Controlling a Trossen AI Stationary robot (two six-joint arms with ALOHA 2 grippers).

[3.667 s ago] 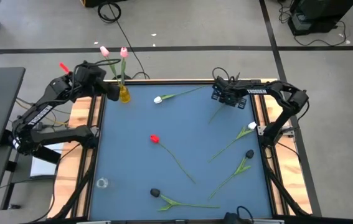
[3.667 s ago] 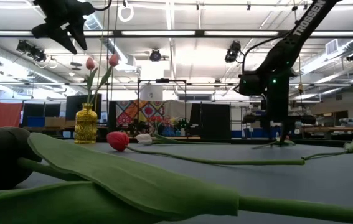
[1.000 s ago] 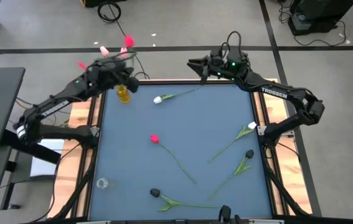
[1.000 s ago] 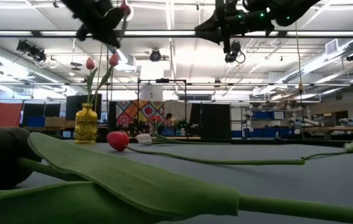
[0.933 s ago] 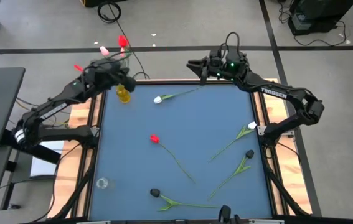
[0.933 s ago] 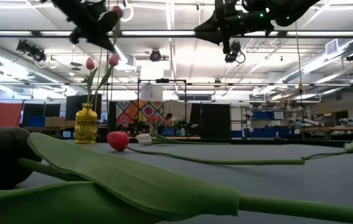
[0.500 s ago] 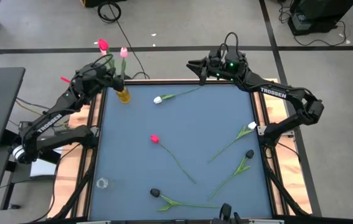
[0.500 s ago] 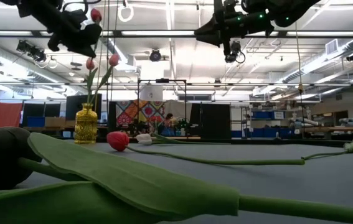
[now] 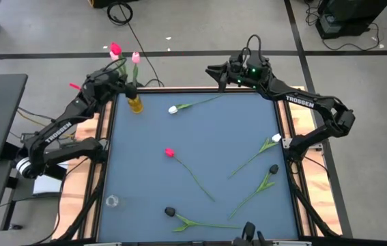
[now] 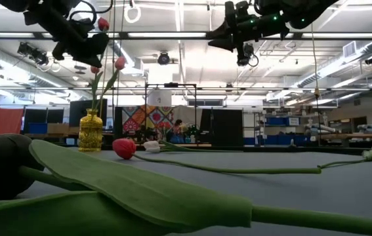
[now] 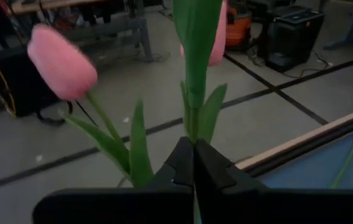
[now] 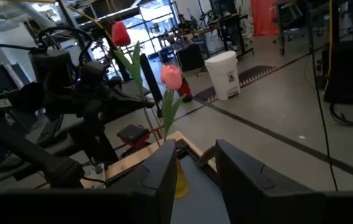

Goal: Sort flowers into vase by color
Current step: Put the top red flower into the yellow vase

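You are holding a red tulip [image 9: 115, 49] in the left end effector [image 9: 113, 76], its fingers [image 11: 182, 163] clamped on the stem above the yellow vase [image 9: 135, 104] at the tabletop's [image 9: 145, 178] far left corner. Keep the stem upright and centred over the narrow mouth while you are lowering, and be releasing only once its tip is inside. The vase is already holding two pink tulips [image 9: 136, 57]. A small clear vase [image 9: 112, 201] near the front left is standing empty. The right end effector [image 9: 215, 70] is hovering half open and empty over the far edge. White, red and black tulips are lying loose on the tabletop.
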